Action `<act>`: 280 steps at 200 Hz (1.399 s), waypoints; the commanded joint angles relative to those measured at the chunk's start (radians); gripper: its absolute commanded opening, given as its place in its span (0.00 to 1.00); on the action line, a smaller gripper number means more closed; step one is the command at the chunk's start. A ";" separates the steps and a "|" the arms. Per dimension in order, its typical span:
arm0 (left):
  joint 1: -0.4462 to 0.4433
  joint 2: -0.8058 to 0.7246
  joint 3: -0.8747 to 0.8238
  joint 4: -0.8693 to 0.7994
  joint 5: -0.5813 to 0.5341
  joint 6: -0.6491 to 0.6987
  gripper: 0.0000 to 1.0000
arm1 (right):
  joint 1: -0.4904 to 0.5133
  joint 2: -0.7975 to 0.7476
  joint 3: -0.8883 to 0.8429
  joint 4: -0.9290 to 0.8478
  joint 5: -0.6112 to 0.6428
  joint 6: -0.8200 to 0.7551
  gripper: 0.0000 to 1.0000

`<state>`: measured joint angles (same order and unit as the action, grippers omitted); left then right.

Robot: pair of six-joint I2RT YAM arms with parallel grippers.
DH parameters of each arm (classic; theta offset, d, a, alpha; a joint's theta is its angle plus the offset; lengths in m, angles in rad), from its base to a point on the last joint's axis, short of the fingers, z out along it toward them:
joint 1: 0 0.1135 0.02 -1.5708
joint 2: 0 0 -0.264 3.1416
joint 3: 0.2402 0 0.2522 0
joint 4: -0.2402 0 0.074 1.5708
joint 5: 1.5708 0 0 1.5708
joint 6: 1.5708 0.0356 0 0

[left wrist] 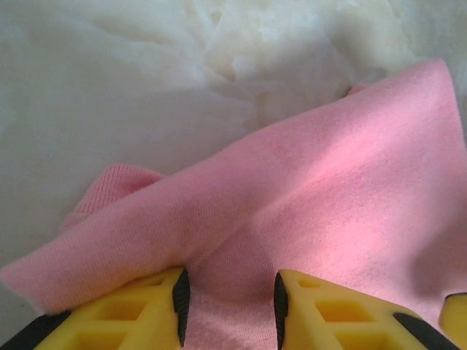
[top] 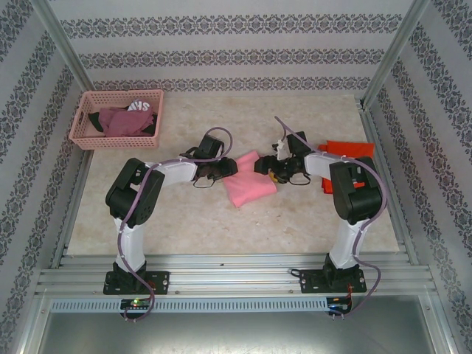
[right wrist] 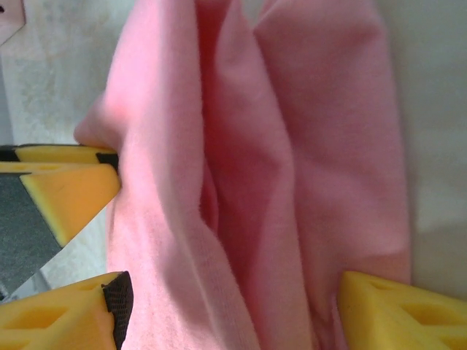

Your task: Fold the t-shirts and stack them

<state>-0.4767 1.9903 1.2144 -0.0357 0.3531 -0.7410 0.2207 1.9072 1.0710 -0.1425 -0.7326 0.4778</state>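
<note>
Fingers (left wrist: 131,317) of the left end effector (left wrist: 230,310) stand part open at a fold of the salmon-pink t-shirt (top: 249,189), crumpled on the surface (top: 184,221) between both end effectors; the right end effector (right wrist: 230,306) stands open astride it, the orange-red t-shirt (top: 352,150) lying to its right.

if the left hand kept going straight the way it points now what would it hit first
The light salmon-pink cotton t-shirt: the left hand sits right at its near edge, with cloth bunched between the jaws. Whether it grips the cloth is hard to judge. The pale table lies beyond the shirt.
</note>
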 commanded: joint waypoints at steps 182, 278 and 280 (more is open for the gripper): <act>0.009 -0.217 -0.120 0.067 -0.086 0.065 0.95 | 0.095 -0.042 0.105 -0.223 0.259 -0.224 0.00; -0.004 -0.442 -0.434 0.393 0.017 0.451 1.00 | 0.014 -0.224 0.172 -0.449 0.761 -0.657 0.00; -0.005 -0.446 -0.439 0.398 0.020 0.456 1.00 | 0.010 -0.224 0.173 -0.452 0.766 -0.662 0.00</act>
<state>-0.4767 1.5970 0.8482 0.2142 0.3111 -0.4595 0.2840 1.7226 1.2011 -0.5148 -0.1123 -0.0593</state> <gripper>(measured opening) 0.999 0.092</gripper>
